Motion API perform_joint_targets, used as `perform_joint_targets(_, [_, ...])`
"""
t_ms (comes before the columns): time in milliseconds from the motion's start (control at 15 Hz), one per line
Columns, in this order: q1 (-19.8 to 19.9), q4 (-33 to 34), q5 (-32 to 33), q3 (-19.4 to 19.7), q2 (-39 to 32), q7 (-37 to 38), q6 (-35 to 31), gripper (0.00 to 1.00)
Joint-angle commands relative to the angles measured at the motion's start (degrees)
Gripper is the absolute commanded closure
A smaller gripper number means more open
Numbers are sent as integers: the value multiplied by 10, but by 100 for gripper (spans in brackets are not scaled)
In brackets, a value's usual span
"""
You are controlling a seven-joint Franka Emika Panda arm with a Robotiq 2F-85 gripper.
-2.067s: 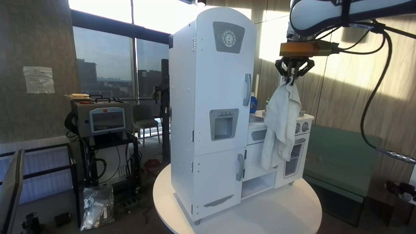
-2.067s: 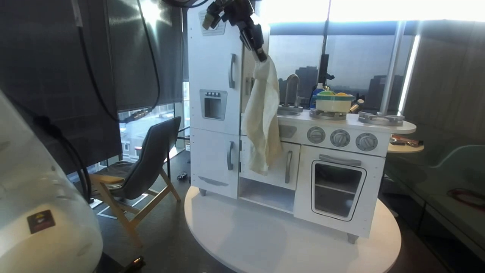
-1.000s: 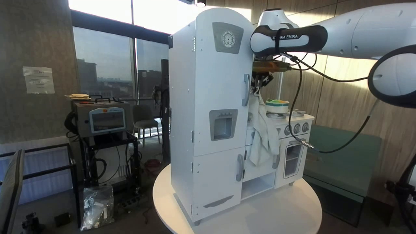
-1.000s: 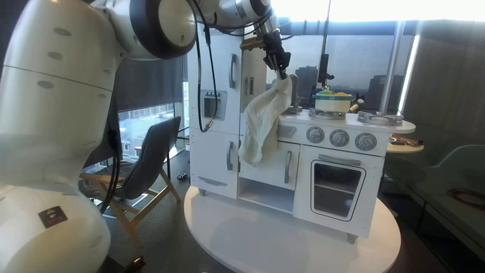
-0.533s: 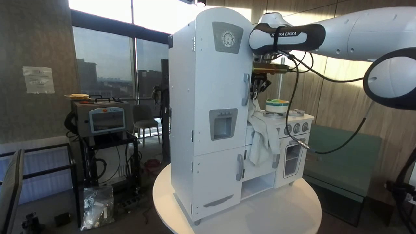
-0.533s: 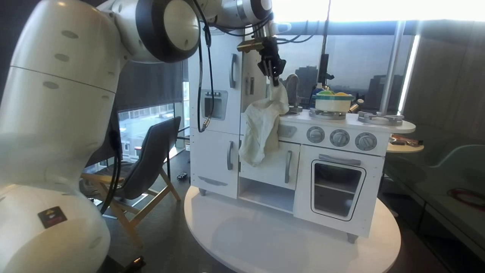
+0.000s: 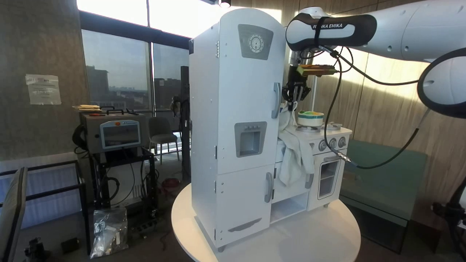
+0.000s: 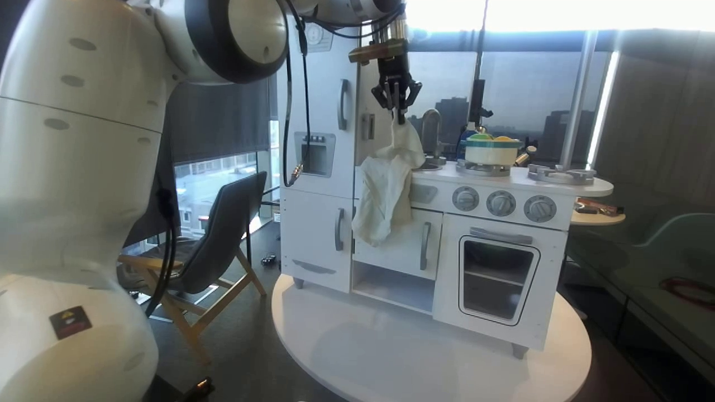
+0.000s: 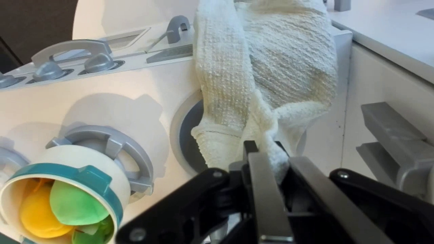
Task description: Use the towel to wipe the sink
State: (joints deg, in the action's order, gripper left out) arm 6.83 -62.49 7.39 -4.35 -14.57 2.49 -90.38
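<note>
Evidently the fetching is done: the end effector (image 9: 267, 149) is narrow, pinching a gathered end of the towel (image 9: 288, 61), and that end stands raised at the sink (image 9: 190, 139). Below the grip, the towel folds over the front edge of the play kitchen (image 8: 445, 195), and in both exterior views its loose length hangs before the cabinet door (image 8: 410, 245). In the wrist view it hides most of the sink, leaving mainly a crescent at the left uncovered. I cannot tell whether any of it touches the inside, nor whether any wiping has been done. By my judgement the main work is left: lowering the towel into the sink, bringing in more of its hanging length, and rubbing it around, clear of the nearby pot (image 9: 91, 161).
</note>
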Motion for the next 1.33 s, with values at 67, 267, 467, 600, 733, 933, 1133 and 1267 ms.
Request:
perform_joint_targets(67, [25,14,-25,1,-9,-60,9,86])
perform_joint_targets(267, [29,15,-32,-3,-17,-83,19,87])
perform_joint_targets(467, [34,15,-49,-4,-18,-97,32,53])
perform_joint_targets(600, [33,12,-55,-4,-15,-102,38,40])
perform_joint_targets(733, [31,9,-58,-3,-8,-95,38,25])
perform_joint_targets(933, [25,-26,-59,-6,36,-69,42,4])
perform_joint_targets(1133, [24,-7,-45,-4,14,-80,39,7])
perform_joint_targets(1267, [23,-13,-46,-5,24,-78,41,4])
